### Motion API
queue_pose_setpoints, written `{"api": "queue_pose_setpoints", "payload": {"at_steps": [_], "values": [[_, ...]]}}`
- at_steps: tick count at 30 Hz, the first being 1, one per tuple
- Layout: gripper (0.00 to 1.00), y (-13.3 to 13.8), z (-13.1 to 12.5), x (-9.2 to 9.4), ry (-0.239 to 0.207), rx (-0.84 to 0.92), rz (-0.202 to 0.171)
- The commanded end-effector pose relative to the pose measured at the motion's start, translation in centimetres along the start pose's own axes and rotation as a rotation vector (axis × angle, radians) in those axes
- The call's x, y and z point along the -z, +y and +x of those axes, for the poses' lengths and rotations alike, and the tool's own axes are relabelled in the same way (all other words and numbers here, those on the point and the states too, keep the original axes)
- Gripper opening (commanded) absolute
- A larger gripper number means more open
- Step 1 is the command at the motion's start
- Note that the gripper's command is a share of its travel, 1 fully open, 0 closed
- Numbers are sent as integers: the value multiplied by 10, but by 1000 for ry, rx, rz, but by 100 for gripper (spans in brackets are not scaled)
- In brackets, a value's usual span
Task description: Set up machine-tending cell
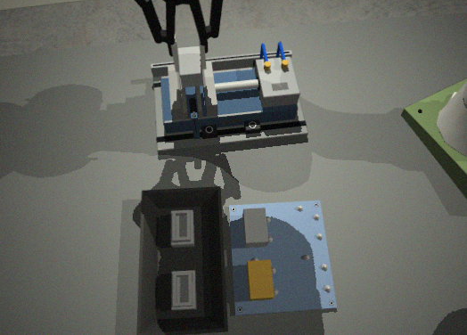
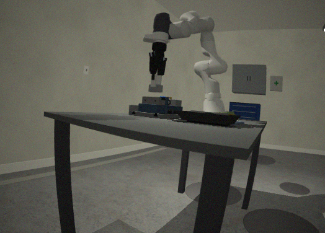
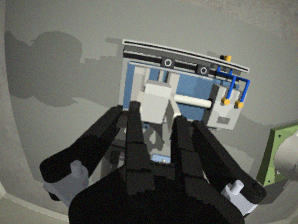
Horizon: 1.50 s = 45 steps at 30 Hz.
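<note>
Hanging above the vise, the gripper is clamped on an aluminium blank, which the exterior view shows well clear of the vise top, held in the air. In the top view the carried blank lies at about twelve o'clock from the vise's opening, the narrow gap with the short work stop at its near end; the fixed jaw stands at nine o'clock of that gap, and the block with the blue hoses lies at three o'clock, past the pale screw. The black fingers pinch the blank from both sides. At six o'clock from the vise sits the dark outfeed tray, and two finished parts lie flat on its floor with their pockets facing up, one toward twelve o'clock and the other toward six. Just beside the tray, at its three o'clock, is the light-blue infeed plate, carrying a second aluminium blank near its upper left and a brass blank at six o'clock from it; both lie flat, apart from each other and inside the plate's edge. A green base plate shows at the right border.
</note>
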<state>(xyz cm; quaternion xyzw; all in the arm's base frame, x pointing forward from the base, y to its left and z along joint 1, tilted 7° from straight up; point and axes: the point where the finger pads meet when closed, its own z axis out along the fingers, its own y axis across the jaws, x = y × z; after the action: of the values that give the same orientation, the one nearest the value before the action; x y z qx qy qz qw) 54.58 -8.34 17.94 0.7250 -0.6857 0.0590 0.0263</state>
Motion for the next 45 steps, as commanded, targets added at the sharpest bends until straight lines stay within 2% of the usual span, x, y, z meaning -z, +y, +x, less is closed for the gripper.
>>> {"api": "queue_pose_setpoints", "payload": {"at_steps": [1,45], "values": [[0,0,1,1,-3,9,0],[0,-3,2,4,-4,17,-1]]}}
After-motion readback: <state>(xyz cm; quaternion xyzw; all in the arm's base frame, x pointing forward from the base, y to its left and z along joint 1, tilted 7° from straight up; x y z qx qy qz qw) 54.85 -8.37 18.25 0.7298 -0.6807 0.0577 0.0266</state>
